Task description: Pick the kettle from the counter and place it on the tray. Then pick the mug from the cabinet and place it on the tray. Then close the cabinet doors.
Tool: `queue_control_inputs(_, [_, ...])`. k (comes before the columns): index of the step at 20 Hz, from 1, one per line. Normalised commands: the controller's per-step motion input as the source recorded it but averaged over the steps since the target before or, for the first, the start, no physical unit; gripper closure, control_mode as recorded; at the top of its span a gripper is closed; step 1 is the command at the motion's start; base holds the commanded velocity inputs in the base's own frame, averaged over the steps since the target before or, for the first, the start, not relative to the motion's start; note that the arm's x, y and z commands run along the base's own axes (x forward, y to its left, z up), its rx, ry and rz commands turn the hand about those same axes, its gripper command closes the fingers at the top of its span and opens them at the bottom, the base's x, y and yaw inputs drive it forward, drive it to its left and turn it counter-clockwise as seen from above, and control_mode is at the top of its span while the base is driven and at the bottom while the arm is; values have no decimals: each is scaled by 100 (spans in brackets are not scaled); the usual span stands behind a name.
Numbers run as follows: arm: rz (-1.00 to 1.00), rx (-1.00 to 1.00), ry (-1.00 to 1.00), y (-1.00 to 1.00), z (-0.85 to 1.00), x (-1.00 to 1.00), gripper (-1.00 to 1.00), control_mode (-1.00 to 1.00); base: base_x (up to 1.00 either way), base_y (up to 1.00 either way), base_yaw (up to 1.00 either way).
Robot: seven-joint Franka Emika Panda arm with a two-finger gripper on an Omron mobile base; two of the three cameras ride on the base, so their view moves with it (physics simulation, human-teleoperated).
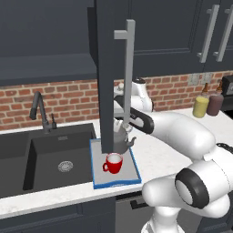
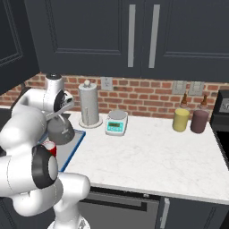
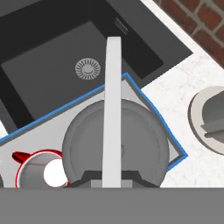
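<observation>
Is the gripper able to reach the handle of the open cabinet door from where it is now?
No, not as it is. The door handle is higher up, on the open door, while the gripper has the kettle on the tray by its own handle.

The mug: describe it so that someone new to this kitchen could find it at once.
Start at the black sink set in the white counter; right beside it lies a grey tray with a blue rim. On the tray's near part stands the mug, in front of the dark kettle. It is the only bright red thing there, white inside and smaller than the kettle.
</observation>
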Motion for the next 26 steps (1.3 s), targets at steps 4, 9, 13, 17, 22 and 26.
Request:
queue_control_inputs(4, [0,0,0,0,-10,0,100,-100,0,0,0])
queue_control_inputs(9, [0,0,0,0,-17,0,100,-100,0,0,0])
queue_control_inputs(13, [0,0,0,0,-23,0,100,-100,0,0,0])
queue_control_inputs(17, [0,0,0,0,-28,0,100,-100,0,0,0])
queue_control_inputs(22, [0,0,0,0,-30,0,100,-100,0,0,0])
queue_control_inputs(26, [0,0,0,0,-31,0,100,-100,0,0,0])
